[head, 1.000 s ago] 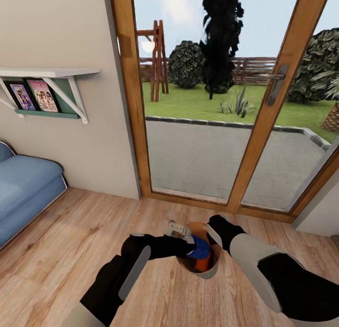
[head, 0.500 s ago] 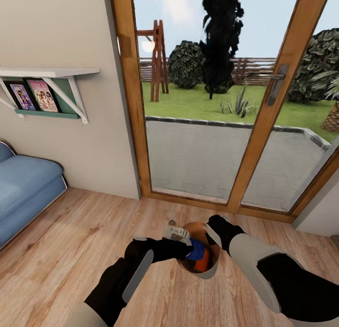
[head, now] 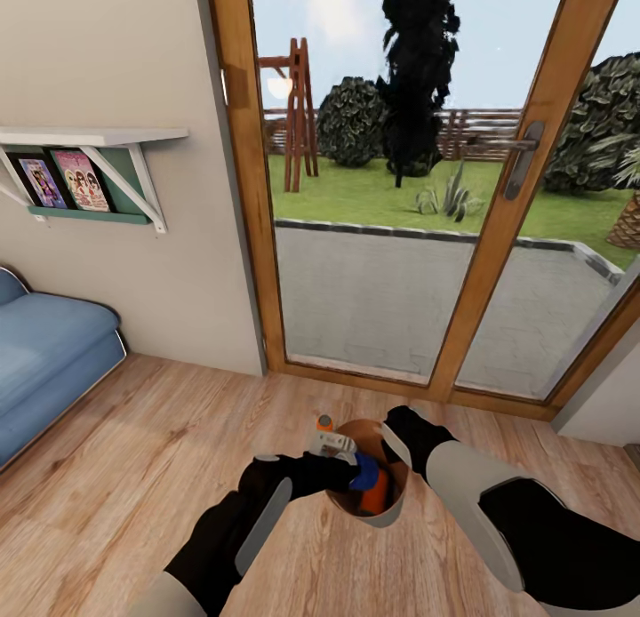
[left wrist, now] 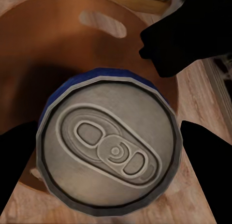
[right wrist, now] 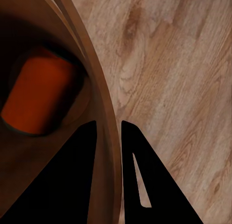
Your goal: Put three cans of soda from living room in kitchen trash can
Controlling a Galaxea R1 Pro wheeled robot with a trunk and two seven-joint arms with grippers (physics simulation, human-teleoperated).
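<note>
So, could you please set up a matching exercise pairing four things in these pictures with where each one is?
Things:
1. blue soda can
2. orange soda can
3. right gripper
4. blue sofa

Places:
A. clamped on the trash can rim
B. lying inside the trash can
C. against the wall, left of the glass doors
D. held in the left gripper above the trash can

Pairs: 1-D, 2-B, 3-A, 4-C

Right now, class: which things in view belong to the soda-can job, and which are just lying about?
Job:
- blue can, in the left gripper
- orange can, inside the bin
- bin, rim held by the right gripper

Lying about:
- sofa
- wall shelf
- glass doors
</note>
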